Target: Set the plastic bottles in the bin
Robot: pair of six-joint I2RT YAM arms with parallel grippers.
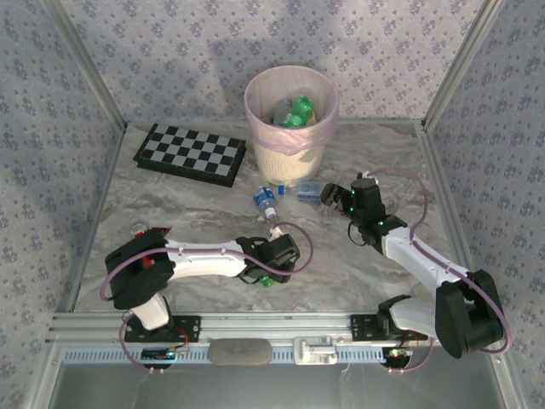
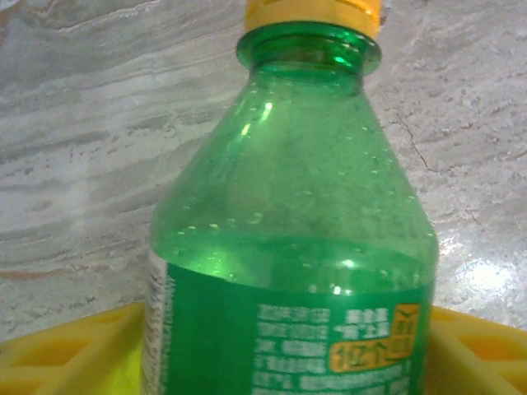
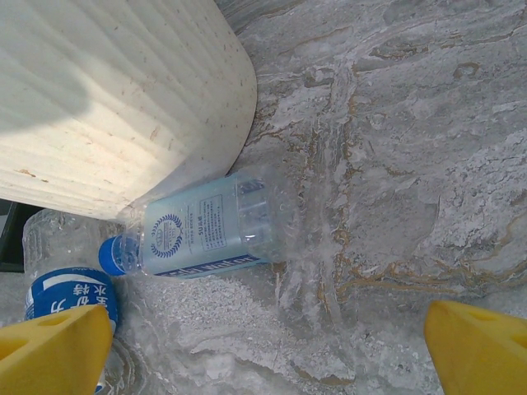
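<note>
The worktop (image 1: 170, 204) is marbled grey and beige. The walls (image 1: 170, 51) carry a lilac-grey print of small flowers. The checkerboard (image 1: 191, 153) is black and white. The bin (image 1: 294, 158) is cream with a pink liner (image 1: 255, 111), and green bottles (image 1: 298, 112) show inside it.

The green bottle (image 2: 296, 206) is see-through, with a yellow-orange cap (image 2: 313, 12) and a darker green label (image 2: 272, 346) bearing white print and an orange patch. The clear bottle (image 3: 206, 222) has a blue cap and a pale blue label with a dark blue emblem. A second bottle (image 3: 70, 288) wears a deep blue label with white characters.

The left end effector (image 1: 271, 274) and the right end effector (image 1: 328, 200) both have yellow fingers (image 3: 49, 350). The arms (image 1: 204, 256) are white and black with purple cables.
</note>
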